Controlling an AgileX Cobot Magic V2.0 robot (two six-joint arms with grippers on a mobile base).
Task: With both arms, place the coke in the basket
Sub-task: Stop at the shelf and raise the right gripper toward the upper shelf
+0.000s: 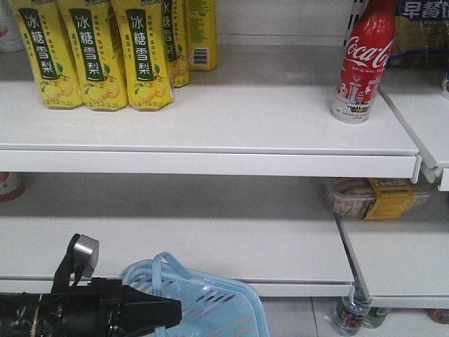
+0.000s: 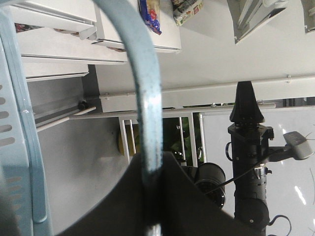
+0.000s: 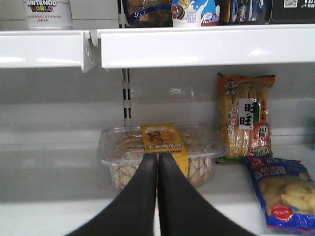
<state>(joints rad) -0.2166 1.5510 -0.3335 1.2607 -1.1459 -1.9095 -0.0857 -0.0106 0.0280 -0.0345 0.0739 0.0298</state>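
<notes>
Two pairs of black fingers, both closed. Left gripper [image 2: 156,172]: the fingers clamp the pale blue loop handle [image 2: 147,88], which runs up through the middle of the left wrist view; nothing else is held. Right gripper [image 3: 157,160]: the tips touch each other with nothing between them, at lower centre of the right wrist view, pointing toward a clear plastic tub [image 3: 118,147] on the lower shelf. Tub contents: pale snack pieces under a yellow band.

Basket [image 1: 224,309], bottom centre of the front view, hangs tilted from the held handle; no item shows in its visible part. Coke [image 1: 363,63] stands upright at upper right of the front view on the top shelf [image 1: 210,119], well apart from both grippers and from the yellow cartons [image 1: 91,56] at upper left.

Handling, as judged: a rigid metal shell, smooth and likely slippery, tall and narrow and so easily toppled; probably full, hence moderately heavy. Best hold: the straight body across the script logo, below the tapering neck.
</notes>
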